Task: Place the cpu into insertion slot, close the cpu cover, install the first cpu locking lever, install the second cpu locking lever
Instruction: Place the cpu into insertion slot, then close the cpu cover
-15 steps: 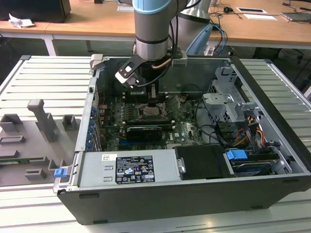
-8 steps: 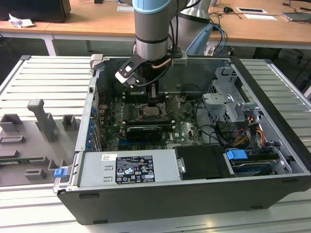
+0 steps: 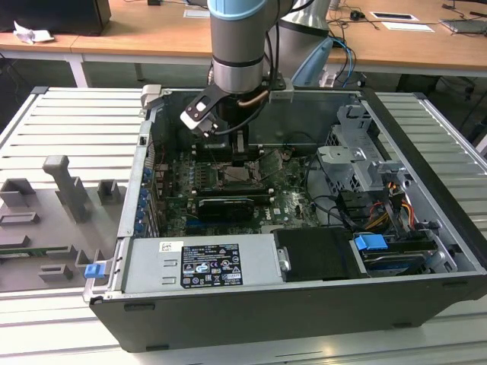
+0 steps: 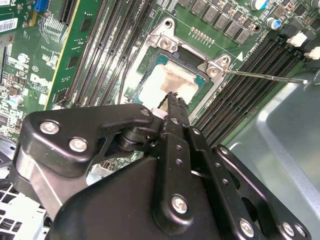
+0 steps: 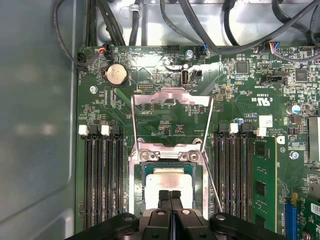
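Black fingers of the pincer (image 5: pixel 170 196) are pressing together, with nothing pinched between them. They are pointing straight down at the cpu (image 5: pixel 172 179). The tips are maybe touching its pale face, but from this angle that is hard to tell for sure.

The cpu is already lying flat inside the insertion slot (image 5: pixel 136 185), right under the fingertips. Closed fingers are making one narrow point, which looks handy for poking or pushing in such a tight spot.

Just past the fingertips, the cpu cover (image 5: pixel 172 96) is standing open, tipped back from the slot. That is leaving the chip bare and easy to reach. In the second wrist view, a thin metal lever (image 4: pixel 265 76) is sticking out sideways from one corner of the slot and is not hooked down.

On both sides of the pincer, long black memory slots (image 5: pixel 97 185) are running along the green board (image 5: pixel 165 125).

Farther out, in the exterior view, the arm is reaching down into the open computer case (image 3: pixel 304 323), which is lying on its side so the board is facing up.
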Robot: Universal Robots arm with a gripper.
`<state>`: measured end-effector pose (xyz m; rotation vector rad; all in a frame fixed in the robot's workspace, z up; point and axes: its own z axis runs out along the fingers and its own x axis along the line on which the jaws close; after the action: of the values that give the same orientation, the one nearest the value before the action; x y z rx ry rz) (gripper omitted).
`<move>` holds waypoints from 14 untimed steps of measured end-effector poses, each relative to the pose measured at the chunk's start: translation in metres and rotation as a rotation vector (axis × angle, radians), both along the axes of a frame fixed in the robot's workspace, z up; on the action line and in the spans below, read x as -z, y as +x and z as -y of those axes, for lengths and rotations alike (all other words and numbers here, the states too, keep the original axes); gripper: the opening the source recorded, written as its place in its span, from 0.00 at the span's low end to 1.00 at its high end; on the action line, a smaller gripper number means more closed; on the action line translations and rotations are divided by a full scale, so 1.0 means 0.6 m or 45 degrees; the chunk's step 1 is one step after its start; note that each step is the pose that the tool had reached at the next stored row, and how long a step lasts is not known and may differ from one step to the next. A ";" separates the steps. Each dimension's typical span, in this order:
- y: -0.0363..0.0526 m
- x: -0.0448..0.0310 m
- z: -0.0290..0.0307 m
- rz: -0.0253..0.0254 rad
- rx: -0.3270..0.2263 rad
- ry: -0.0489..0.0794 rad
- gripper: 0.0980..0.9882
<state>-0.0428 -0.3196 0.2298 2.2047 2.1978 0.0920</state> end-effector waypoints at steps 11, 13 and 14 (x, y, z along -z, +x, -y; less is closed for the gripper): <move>0.000 -0.012 0.0000 0.0000 0.000 0.000 0.01; 0.002 -0.013 0.0000 0.0000 0.000 0.000 0.01; 0.004 -0.013 0.0000 -0.0011 0.000 0.000 0.01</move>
<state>-0.0403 -0.3196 0.2374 2.2053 2.1981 0.0910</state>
